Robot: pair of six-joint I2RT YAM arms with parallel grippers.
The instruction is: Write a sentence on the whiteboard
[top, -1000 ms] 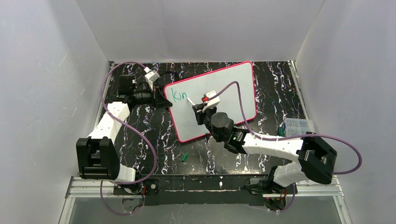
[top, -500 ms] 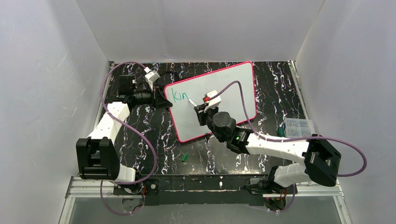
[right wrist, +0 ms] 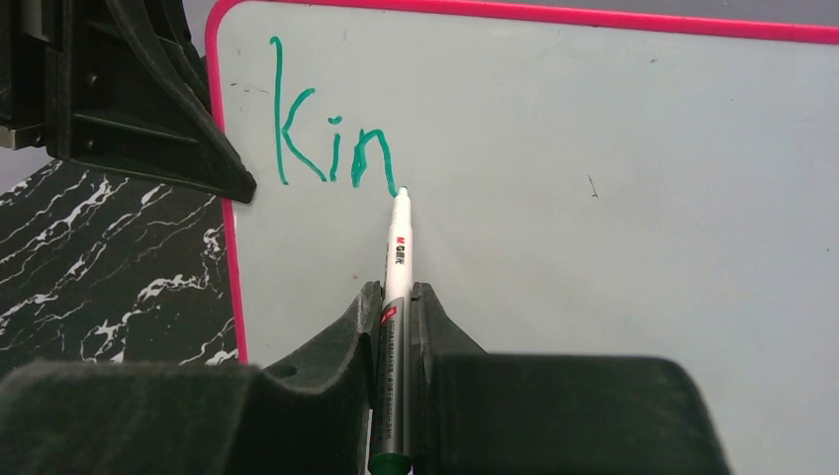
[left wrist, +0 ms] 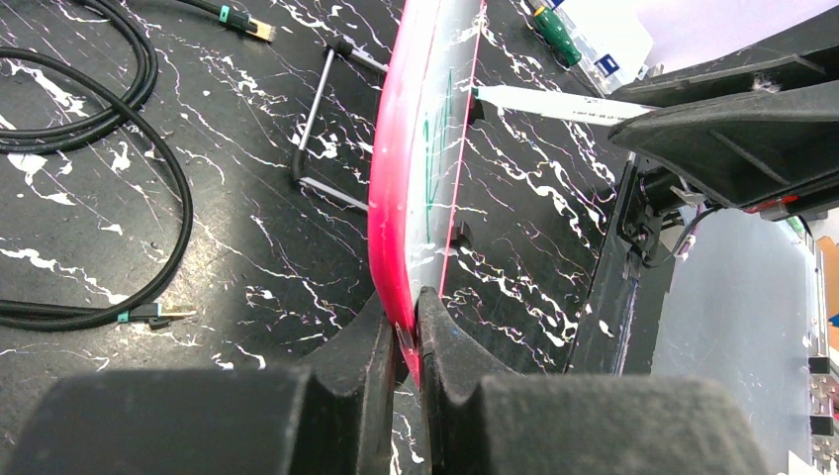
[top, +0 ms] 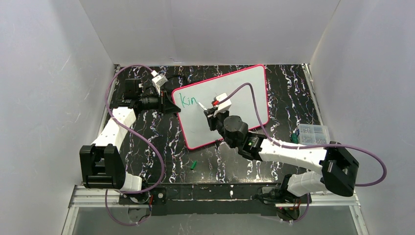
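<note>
Top external view shows the whiteboard (top: 244, 93) at the far middle of the black marbled table (top: 161, 137), turned at a slant, with the left gripper (top: 173, 108) at its left edge and the right gripper (top: 208, 111) over its upper left part. The sentence (top: 187, 101) is small here, a few green letters near the board's top left corner. A green cap (top: 193, 165) lies on the table nearer the arm bases, well apart from the board, and a clear plastic box (top: 313, 133) sits near the right wall.

The right wrist view makes the writing legible: it reads "kin" and nothing more. This view also shows the right gripper's fingers closed tight around the barrel of a white marker (right wrist: 398, 257), whose tip touches the board at the foot of the "n". The left gripper's black fingers (right wrist: 148, 119) sit against the pink rim beside the "k".

The left wrist view gives what neither of the others does: the board seen edge-on, raised at an angle off the table rather than lying flat, with the left gripper's fingers pinched shut on its pink rim. Behind the board a bent wire stand (left wrist: 315, 139) stands on the table, and black cables (left wrist: 148, 148) loop across the surface further left. The marker reaches in from the right to meet the white face.
</note>
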